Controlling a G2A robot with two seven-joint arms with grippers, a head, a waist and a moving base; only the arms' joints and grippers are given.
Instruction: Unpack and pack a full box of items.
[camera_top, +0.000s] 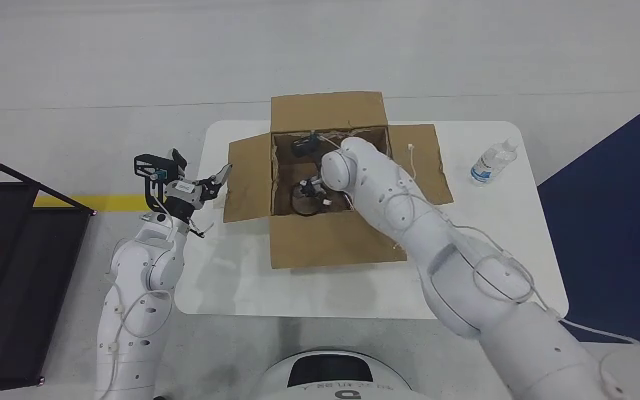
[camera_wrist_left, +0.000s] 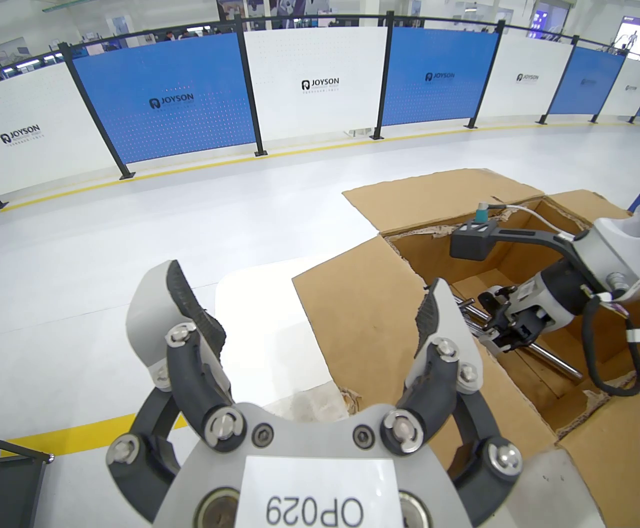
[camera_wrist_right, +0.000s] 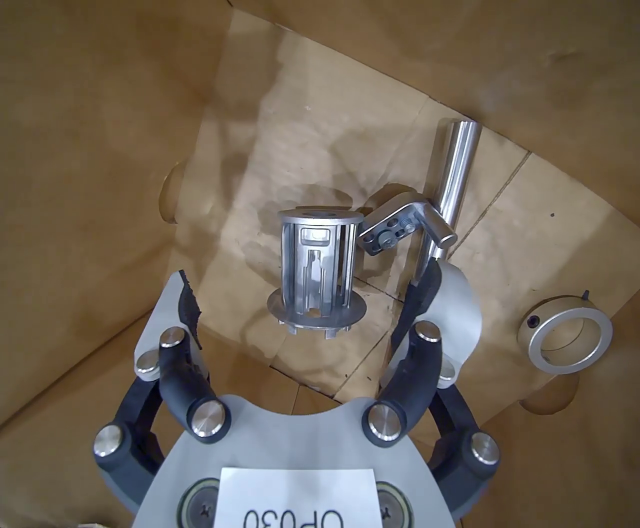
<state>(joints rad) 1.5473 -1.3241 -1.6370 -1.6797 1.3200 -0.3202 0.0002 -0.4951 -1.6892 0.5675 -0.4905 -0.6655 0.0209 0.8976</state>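
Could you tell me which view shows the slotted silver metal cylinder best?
The right wrist view: the slotted silver metal cylinder sits unobstructed, ahead of the open right gripper. In the top and left wrist views the right arm covers it.

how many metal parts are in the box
4 on the box floor: slotted cylinder ahead of the right tool, holed bracket beside it, long rod by the bracket, ring collar apart. Others may be hidden.
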